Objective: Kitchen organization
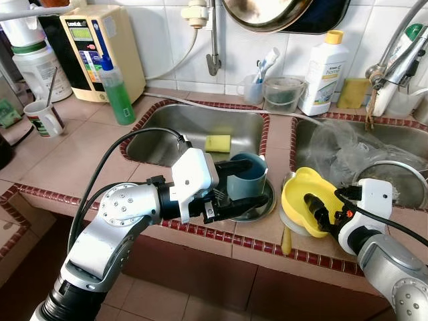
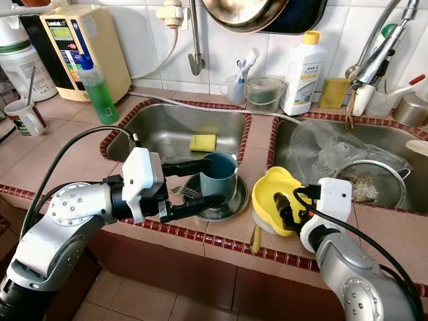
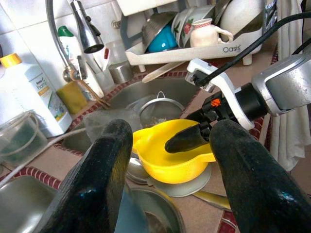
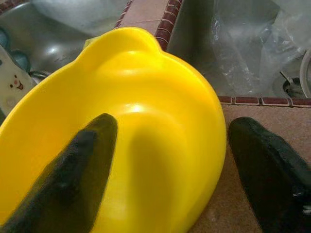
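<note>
Left eye view showed the left claw [image 1: 237, 186] spread above the blue-grey cylindrical cup [image 1: 247, 176] at the surface's front edge; the right claw [image 1: 319, 215] straddled the yellow plastic bowl's [image 1: 299, 190] rim, unclosed. Squeezing the cup evenly before lifting seemed wisest.

Low and centre in my head view, a blue-grey cup [image 1: 246, 176] stands upright on a round steel plate [image 1: 261, 204] at the sink's front edge, a fork [image 2: 185, 192] lying beside it. To the right, a yellow spouted bowl [image 1: 304, 199] sits tilted on the tiled counter ledge, nested on a steel dish [image 3: 187, 175].
</note>
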`<state>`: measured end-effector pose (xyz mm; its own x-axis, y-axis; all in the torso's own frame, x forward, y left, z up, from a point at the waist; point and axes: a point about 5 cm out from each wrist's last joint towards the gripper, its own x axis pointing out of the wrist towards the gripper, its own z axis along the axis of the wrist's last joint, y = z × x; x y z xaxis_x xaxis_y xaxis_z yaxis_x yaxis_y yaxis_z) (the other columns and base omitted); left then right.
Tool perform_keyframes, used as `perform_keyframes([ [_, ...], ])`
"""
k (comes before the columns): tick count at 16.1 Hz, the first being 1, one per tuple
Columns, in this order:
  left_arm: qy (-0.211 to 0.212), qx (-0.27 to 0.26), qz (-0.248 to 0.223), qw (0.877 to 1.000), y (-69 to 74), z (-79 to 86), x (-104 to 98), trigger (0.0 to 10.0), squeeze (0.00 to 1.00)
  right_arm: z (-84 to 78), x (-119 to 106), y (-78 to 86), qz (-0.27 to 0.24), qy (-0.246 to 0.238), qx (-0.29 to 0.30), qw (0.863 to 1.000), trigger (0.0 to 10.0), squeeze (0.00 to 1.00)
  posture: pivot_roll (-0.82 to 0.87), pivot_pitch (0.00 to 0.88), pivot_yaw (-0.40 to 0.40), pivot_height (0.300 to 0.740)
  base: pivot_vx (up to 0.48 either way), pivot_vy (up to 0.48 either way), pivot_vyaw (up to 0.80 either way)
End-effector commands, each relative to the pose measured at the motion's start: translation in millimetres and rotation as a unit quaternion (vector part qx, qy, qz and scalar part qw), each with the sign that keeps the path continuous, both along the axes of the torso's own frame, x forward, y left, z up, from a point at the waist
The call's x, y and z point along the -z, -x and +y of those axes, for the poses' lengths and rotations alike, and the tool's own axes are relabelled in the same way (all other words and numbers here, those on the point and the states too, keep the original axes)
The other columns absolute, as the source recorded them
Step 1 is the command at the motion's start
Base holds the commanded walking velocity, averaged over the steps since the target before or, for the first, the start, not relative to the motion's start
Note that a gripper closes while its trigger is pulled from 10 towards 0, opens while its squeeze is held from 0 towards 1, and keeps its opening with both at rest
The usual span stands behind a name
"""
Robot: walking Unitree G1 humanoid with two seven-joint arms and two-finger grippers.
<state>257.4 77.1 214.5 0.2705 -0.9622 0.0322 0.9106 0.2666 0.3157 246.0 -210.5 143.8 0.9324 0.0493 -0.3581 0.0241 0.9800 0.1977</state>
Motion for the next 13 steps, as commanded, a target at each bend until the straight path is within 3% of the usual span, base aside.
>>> perform_keyframes([
  [1, -0.003, -0.001, -0.011, 1.000, 1.6, 0.4, -3.7, 10.0, 0.00, -2.1, -0.6, -0.8, 0.005, -0.008, 0.009, 1.000, 0.0, 0.00, -0.17, 0.000, 0.056, 0.740, 0.000, 0.000, 0.00],
  [13, -0.006, -0.017, -0.021, 1.000, -5.6, 5.5, -7.9, 10.0, 0.00, -7.8, 3.6, -8.2, -0.006, -0.025, 0.045, 0.999, 0.0, 0.00, -0.15, 0.000, 0.068, 0.740, 0.000, 0.000, 0.00],
])
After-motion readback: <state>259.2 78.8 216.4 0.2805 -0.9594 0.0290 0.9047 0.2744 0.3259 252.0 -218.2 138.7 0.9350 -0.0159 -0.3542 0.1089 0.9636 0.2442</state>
